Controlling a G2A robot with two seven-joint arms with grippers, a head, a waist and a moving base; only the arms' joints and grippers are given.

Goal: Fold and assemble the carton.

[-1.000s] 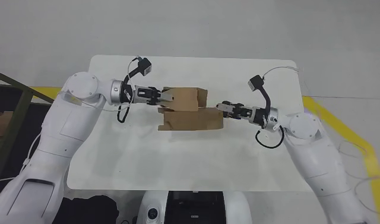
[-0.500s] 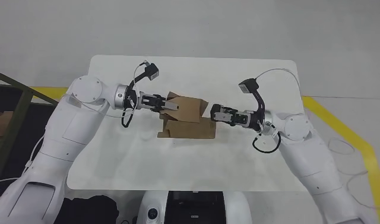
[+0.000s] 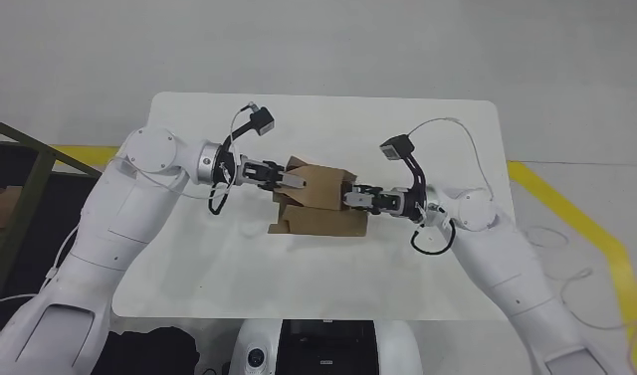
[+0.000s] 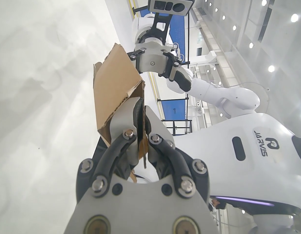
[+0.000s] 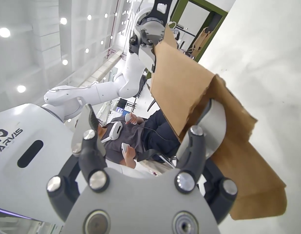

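Both arms have come inward over the last sec. The left end effector (image 3: 290, 179) has slid right and a bit nearer, and the right end effector (image 3: 351, 198) has slid left. The carton (image 3: 318, 191) btw them has gone from a long, flattish shape to a shorter, puffed-up one.

The carton is held up above about mid-table (image 3: 199, 266), all of it clear of the surface. The left end effector is clamped tight on a cardboard edge at the carton's left end. The right one grips nothing: its jaws stand wide apart, one tucked against a panel among the flaps at the right end, the other clear of the cardboard.

We judge the step as opening the flat blank into a tube by pressing the two ends toward each other, approx. halfway there. No flaps look folded shut yet.

Next move, as we see it: keep the left hold firm as an anchor and push from the right until the walls stand square. Then the right end effector needs to catch a flap and fold it in w/o collapsing the tube.
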